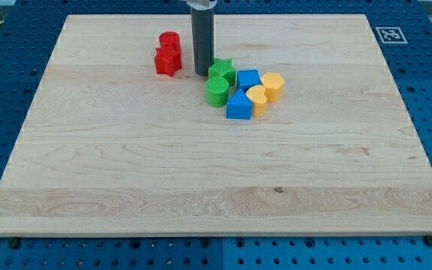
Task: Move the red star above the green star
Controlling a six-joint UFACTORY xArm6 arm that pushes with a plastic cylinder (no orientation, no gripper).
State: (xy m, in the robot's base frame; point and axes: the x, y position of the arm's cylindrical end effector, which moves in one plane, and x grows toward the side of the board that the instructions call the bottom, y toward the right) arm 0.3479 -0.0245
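The red star [167, 61] sits near the board's top, touching a red cylinder [170, 40] behind it. The rod's tip [202, 73] rests between it and the green star [222, 73], clasping nothing. Green, blue and yellow blocks cluster rightward

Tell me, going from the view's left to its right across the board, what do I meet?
Red star → my tip → green star → blue cube → rightmost yellow block. The others overlap these in the order, so I leave them out.
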